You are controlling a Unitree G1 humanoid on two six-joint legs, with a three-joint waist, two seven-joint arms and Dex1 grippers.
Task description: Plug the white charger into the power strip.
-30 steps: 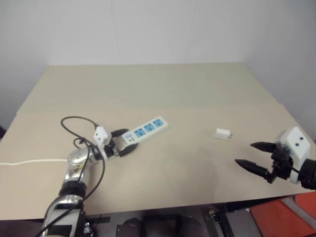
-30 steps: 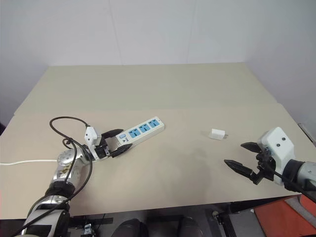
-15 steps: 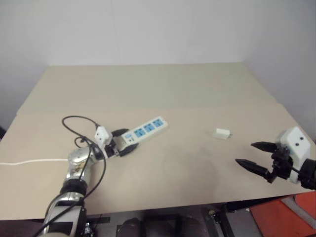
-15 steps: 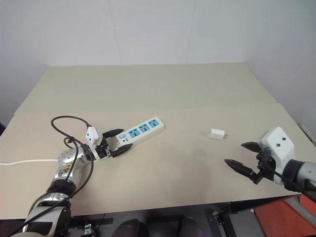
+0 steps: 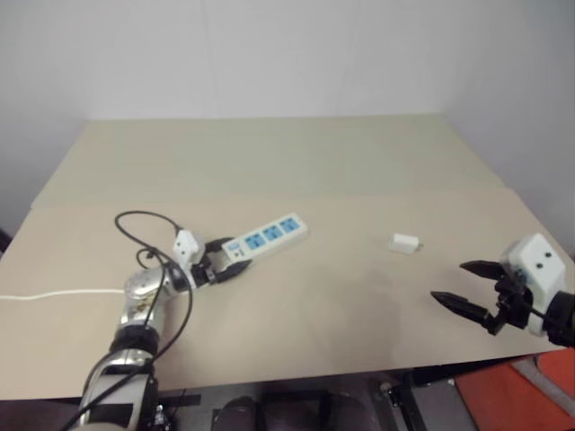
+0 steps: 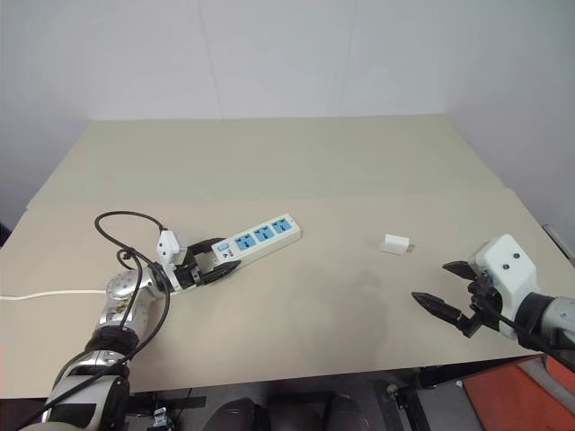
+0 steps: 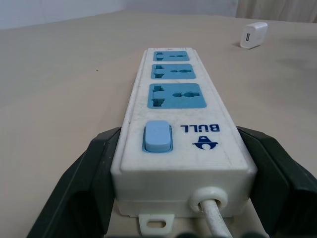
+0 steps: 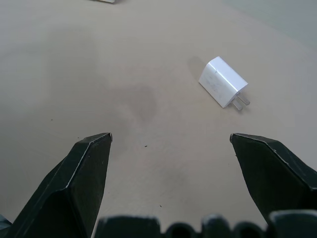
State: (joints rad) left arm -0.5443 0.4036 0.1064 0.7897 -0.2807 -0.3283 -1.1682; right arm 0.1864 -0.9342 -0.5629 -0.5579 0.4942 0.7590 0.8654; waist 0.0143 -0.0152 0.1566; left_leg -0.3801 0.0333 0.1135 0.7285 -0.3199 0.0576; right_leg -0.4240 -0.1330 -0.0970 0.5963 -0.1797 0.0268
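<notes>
The power strip (image 5: 269, 235) lies slantwise at the table's left, a white bar with three blue sockets and a blue switch (image 7: 157, 136). My left gripper (image 5: 229, 260) is shut on its switch end, a black finger pressed to each long side, as the left wrist view shows. The white charger (image 5: 404, 242) lies on its side at the table's right, prongs showing (image 8: 241, 102), well apart from the strip. My right gripper (image 5: 448, 281) hovers open near the front right edge, short of the charger, with nothing between its fingers (image 8: 81, 173).
The strip's thin white cord (image 5: 54, 293) runs off the table's left edge. A black cable (image 5: 135, 220) loops above my left arm. The tan table (image 5: 296, 162) stretches back to a pale wall. Something red (image 5: 512, 395) sits below the front right corner.
My left gripper's fingers have closed onto the switch end of the power strip. The strip, the charger and the right gripper stay where they were.
</notes>
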